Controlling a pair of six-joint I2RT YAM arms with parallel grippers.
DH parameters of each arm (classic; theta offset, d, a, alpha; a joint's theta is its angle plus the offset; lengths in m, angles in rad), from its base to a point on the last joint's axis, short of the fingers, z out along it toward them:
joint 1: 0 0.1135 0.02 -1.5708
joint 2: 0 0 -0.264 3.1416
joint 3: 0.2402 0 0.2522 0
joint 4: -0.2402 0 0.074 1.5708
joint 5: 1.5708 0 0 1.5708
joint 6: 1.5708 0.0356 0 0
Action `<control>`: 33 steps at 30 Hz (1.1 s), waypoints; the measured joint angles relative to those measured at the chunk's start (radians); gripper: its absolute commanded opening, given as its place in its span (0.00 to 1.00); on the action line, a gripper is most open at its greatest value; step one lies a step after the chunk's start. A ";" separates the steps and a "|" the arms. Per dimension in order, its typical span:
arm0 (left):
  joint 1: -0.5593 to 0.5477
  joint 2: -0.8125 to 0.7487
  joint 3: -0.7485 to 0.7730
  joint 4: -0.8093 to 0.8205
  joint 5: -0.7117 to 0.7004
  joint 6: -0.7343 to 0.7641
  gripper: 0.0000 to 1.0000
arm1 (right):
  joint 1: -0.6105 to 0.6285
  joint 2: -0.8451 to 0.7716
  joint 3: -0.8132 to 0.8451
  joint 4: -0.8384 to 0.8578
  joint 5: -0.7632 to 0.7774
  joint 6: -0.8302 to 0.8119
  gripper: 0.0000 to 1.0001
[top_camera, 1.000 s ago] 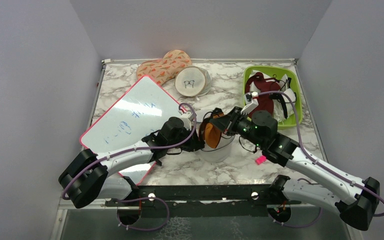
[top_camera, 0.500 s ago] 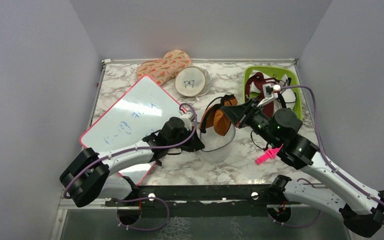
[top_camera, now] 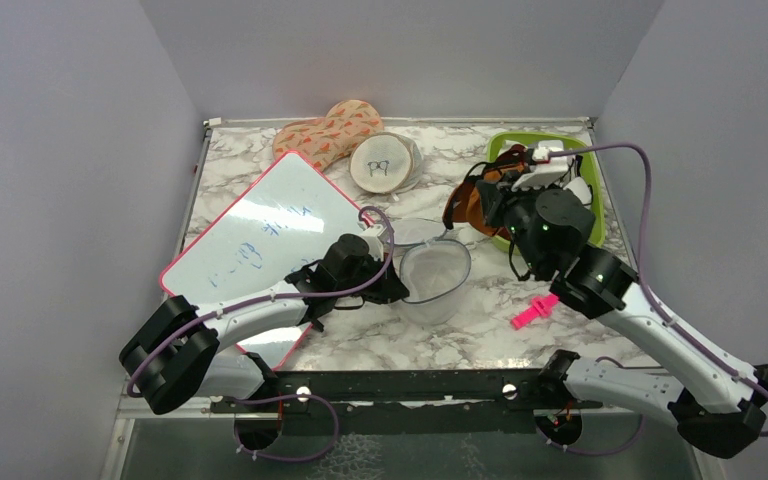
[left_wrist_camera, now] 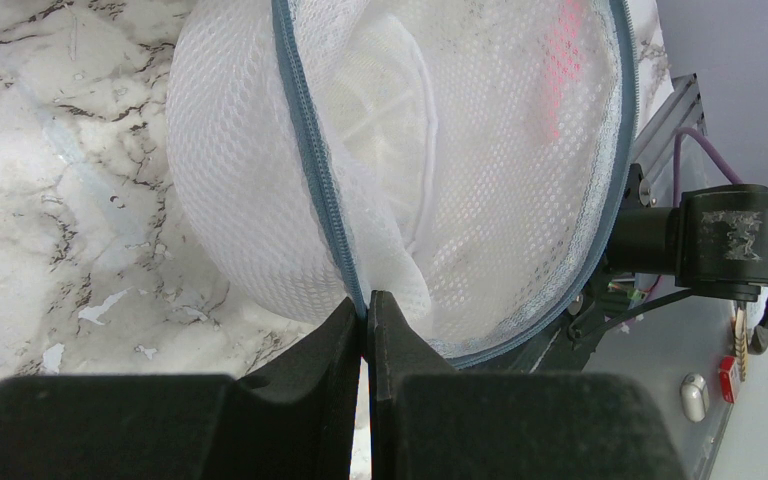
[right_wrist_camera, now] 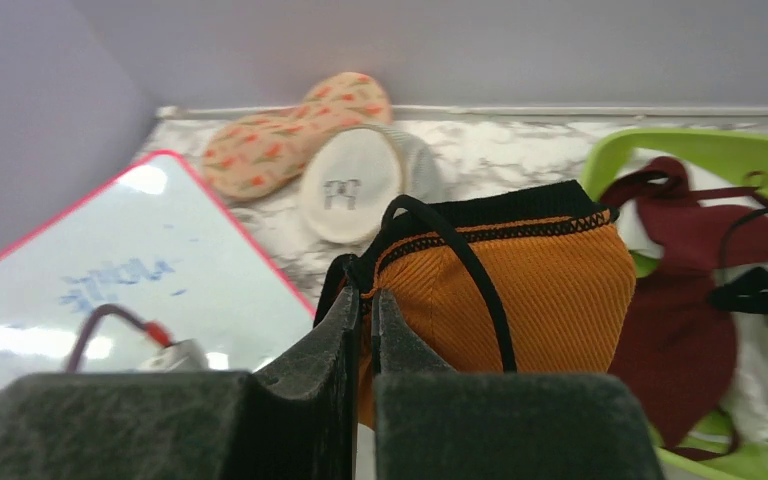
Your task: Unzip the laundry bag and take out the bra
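The white mesh laundry bag (top_camera: 435, 280) with its grey-blue zip stands open on the marble table, its lid flap folded back; it fills the left wrist view (left_wrist_camera: 410, 150). My left gripper (top_camera: 396, 288) is shut on the bag's zip rim (left_wrist_camera: 365, 300) at its left side. My right gripper (top_camera: 482, 205) is shut on the orange bra (top_camera: 472, 205) with black straps and holds it in the air, up and to the right of the bag, beside the green tray. The bra hangs in front of the fingers in the right wrist view (right_wrist_camera: 520, 290).
A green tray (top_camera: 592, 175) at the back right holds a dark red garment (right_wrist_camera: 695, 300). A beige round pouch (top_camera: 382, 164) and a patterned pouch (top_camera: 325, 132) lie at the back. A whiteboard (top_camera: 260, 230) lies left. A pink clip (top_camera: 533, 312) lies near the right arm.
My right gripper has lifted the bra out of the bag and carried it up and right toward the green tray. The left gripper has kept its hold on the bag.
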 measured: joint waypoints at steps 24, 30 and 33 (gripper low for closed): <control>0.000 0.016 0.040 -0.018 0.011 0.008 0.00 | -0.557 0.729 0.407 -0.008 0.023 -0.295 0.01; 0.000 0.019 0.040 -0.014 0.012 0.008 0.00 | -0.557 0.758 0.294 -0.048 0.086 -0.307 0.01; 0.000 0.026 0.040 -0.014 0.015 0.008 0.00 | -0.557 0.797 0.229 -0.082 0.103 -0.291 0.01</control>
